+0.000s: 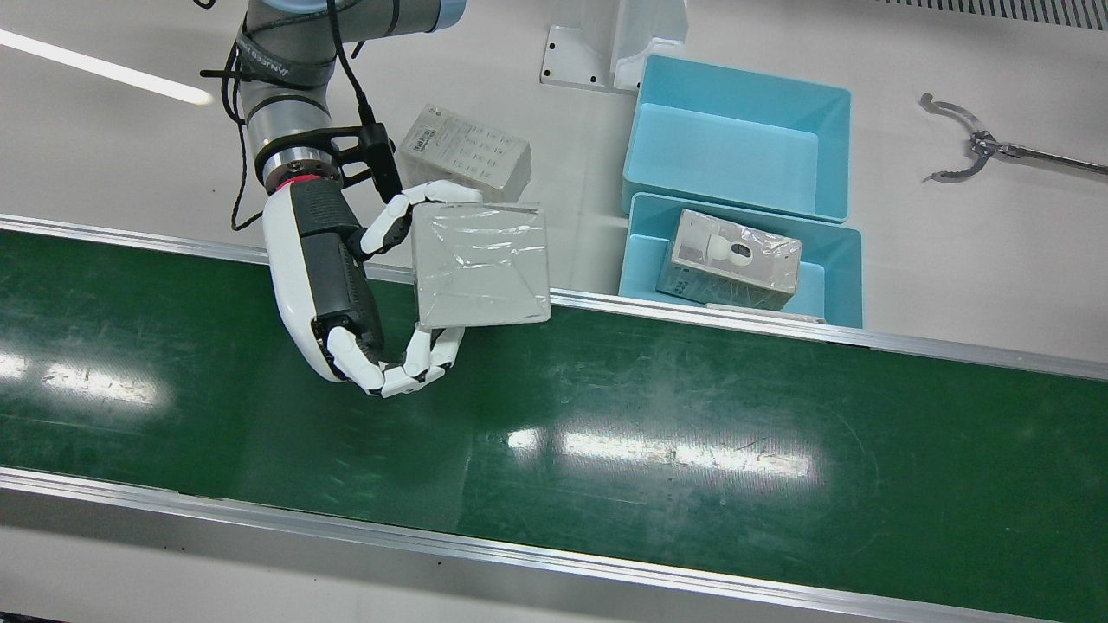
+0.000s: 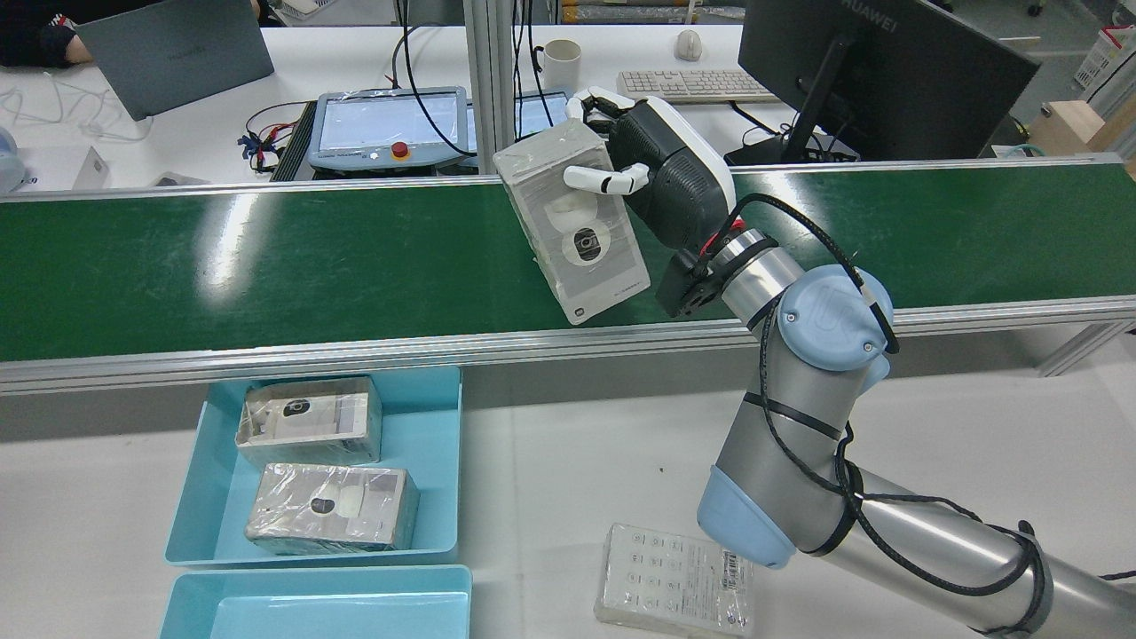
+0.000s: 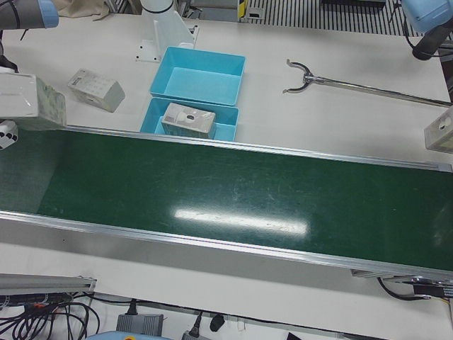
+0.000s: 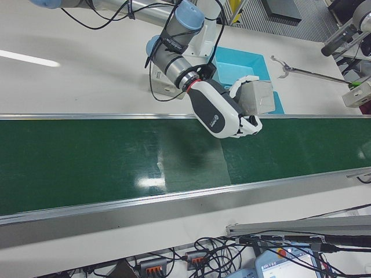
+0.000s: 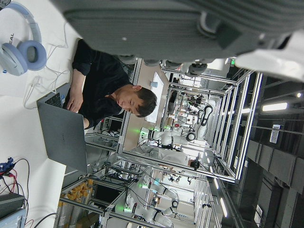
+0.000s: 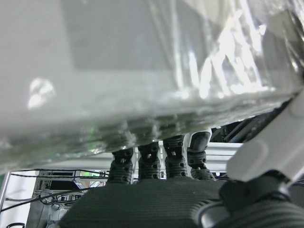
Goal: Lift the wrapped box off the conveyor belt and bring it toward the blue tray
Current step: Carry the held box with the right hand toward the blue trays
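Observation:
My right hand is shut on the wrapped box, a grey carton in clear film, with fingers on its two opposite edges. The box hangs tilted above the green conveyor belt, over the rail nearest the trays. In the rear view the wrapped box shows a round camera picture beside the right hand. The blue tray lies to the view's right of the box, beyond the rail. My left hand shows only as a dark palm with a man at a laptop beyond it.
Two wrapped boxes lie in the nearer blue tray; a second tray behind it holds nothing. A loose clear-wrapped box lies on the white table by the arm. A metal claw tool lies at far right.

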